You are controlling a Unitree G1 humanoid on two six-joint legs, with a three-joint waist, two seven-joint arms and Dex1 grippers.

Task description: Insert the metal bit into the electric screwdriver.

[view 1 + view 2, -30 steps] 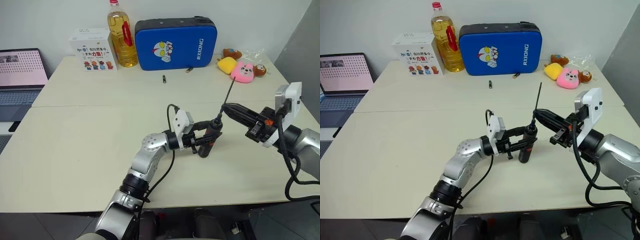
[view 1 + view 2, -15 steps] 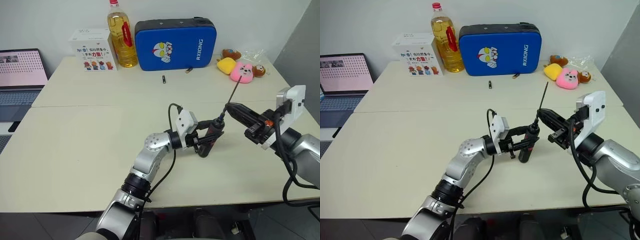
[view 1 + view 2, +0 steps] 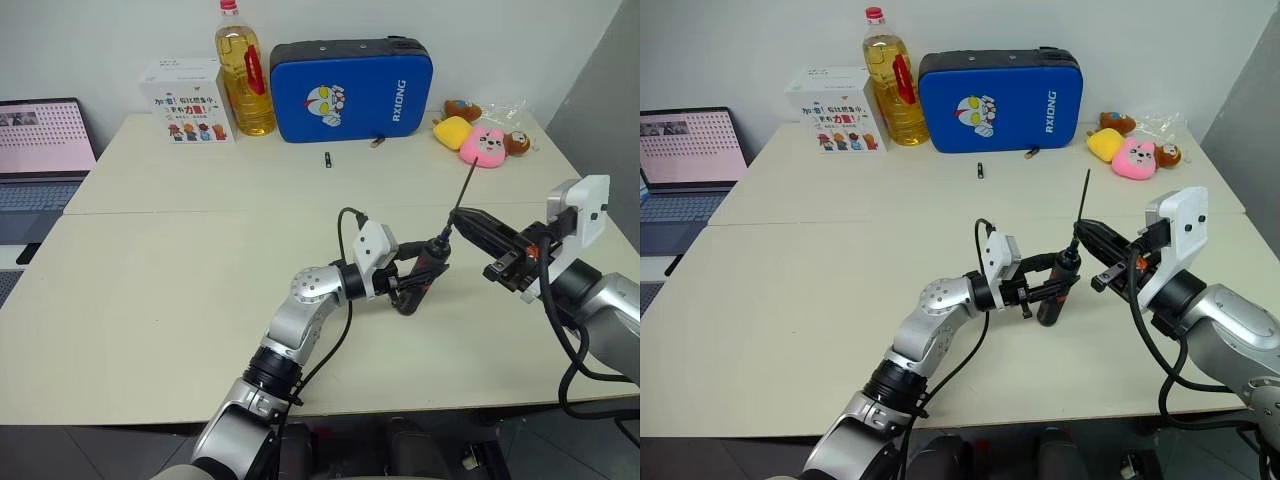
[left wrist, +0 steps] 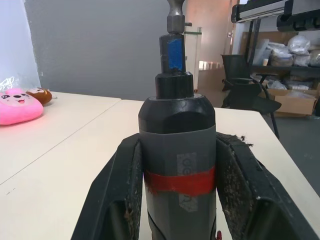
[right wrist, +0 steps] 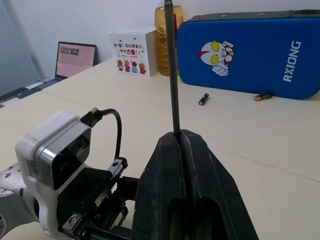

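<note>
Along the far edge of your pale cream desk [image 3: 150, 300] stand a white printed carton [image 3: 184, 100], a yellow oil bottle [image 3: 243, 75] and a blue zipped case [image 3: 352, 88]; pink and yellow plush toys [image 3: 470, 135] lie at the right; an open laptop [image 3: 40, 150] sits left.

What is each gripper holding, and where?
Left gripper: screwdriver, around its body at the red band. Right gripper: bit, near its lower end.

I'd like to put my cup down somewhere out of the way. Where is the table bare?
The near left of the table, between the laptop and the left gripper, is bare. The back edge is crowded: box, oil bottle, blue case, plush toys.
</note>
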